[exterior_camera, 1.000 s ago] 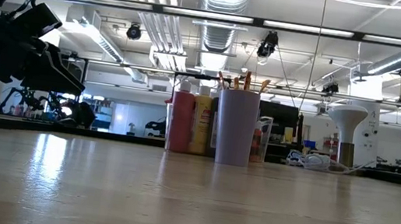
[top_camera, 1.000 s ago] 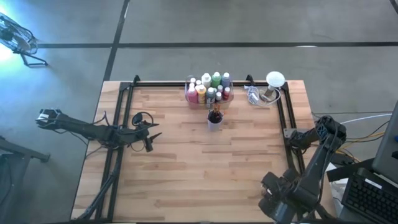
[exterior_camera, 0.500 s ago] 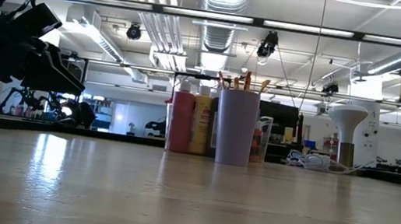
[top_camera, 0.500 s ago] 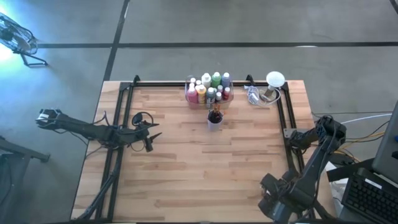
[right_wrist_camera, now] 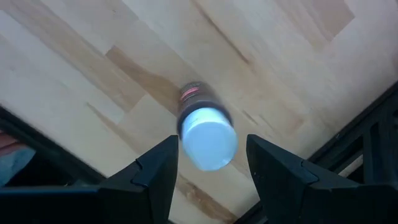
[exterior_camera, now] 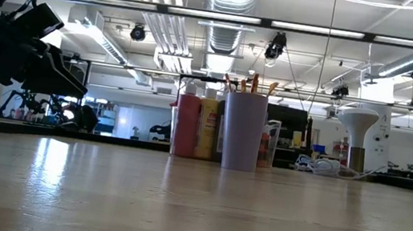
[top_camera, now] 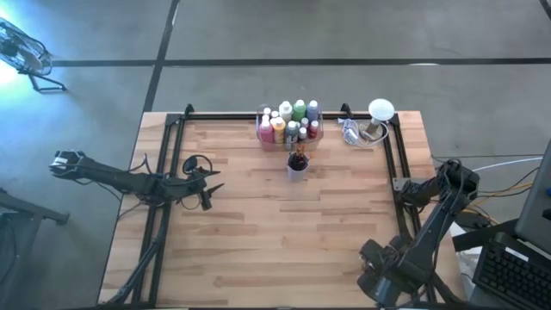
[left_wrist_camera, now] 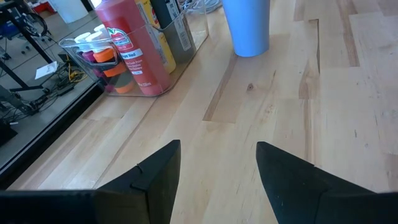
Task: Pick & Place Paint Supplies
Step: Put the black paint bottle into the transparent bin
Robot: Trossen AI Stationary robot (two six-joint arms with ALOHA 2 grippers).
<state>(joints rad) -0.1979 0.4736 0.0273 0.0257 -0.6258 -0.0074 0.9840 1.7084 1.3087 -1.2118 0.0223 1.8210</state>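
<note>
Almost nothing has moved since a second ago: only the right arm at the near right corner of the desk [top_camera: 258,241] has shifted slightly, and the left arm has stayed where it was.

Down at that corner, the right end effector [right_wrist_camera: 208,158] points at the wood with its fingers parted around a small paint bottle [right_wrist_camera: 204,129] standing upright below. It has a white cap and a dark body with a red patch of label near the top; I cannot read any writing on it. The fingers sit either side of the cap with a gap showing, so I cannot tell whether they actually grip it.

Other paint bottles stand packed in a clear bin [top_camera: 288,127] at the far edge of the desk: white, green, pink, yellow and red bodies from above. In the left wrist view the nearest is a tall red bottle [left_wrist_camera: 127,46] with a white label whose print is too small to read, and a yellow one just behind it. Just in front of the bin stands a pale cup [top_camera: 297,167] holding brushes [exterior_camera: 250,83] upright.

At the far right corner lie a white round lamp [top_camera: 380,110] and a tangle of cable. The left end effector [left_wrist_camera: 217,168] hovers over the left side of the desk, fingers spread fairly wide and holding nothing, aimed toward the bin and cup.
</note>
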